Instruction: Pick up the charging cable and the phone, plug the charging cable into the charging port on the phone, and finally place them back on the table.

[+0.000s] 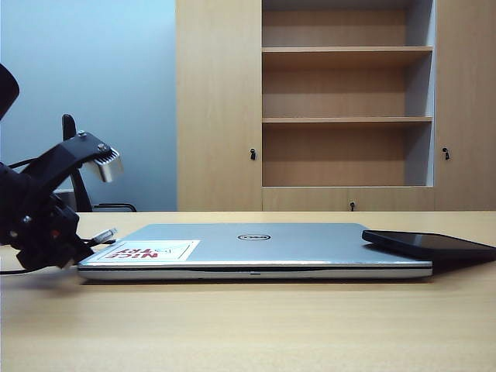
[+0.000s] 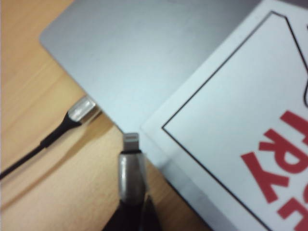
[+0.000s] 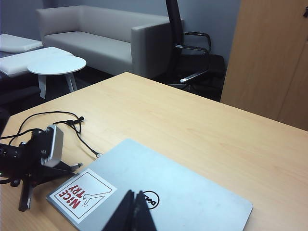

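Gripping the cable (image 2: 131,168) just behind its silvery plug, my left pincer (image 2: 132,211) sits low at the laptop's (image 2: 159,62) near corner, plug tip almost touching the lid's edge by the sticker (image 2: 240,144). A second silvery connector (image 2: 82,109) lies on the tabletop (image 2: 29,72) just beside that same edge (easy to confuse, though mine is the one between the jaws). My right pincer (image 3: 134,211) hangs closed and empty above the laptop lid. The phone (image 1: 430,244) rests well apart from my left pincer, on the laptop's far corner, overhanging the edge.

Risks as I judge them: the hold is on a thin, round sleeve, so the plug could twist or slip as I lift, leaving it misaligned for the port. The cord trails across the tabletop and may snag on the laptop corner. The overhanging phone could tip off if nudged during pickup.
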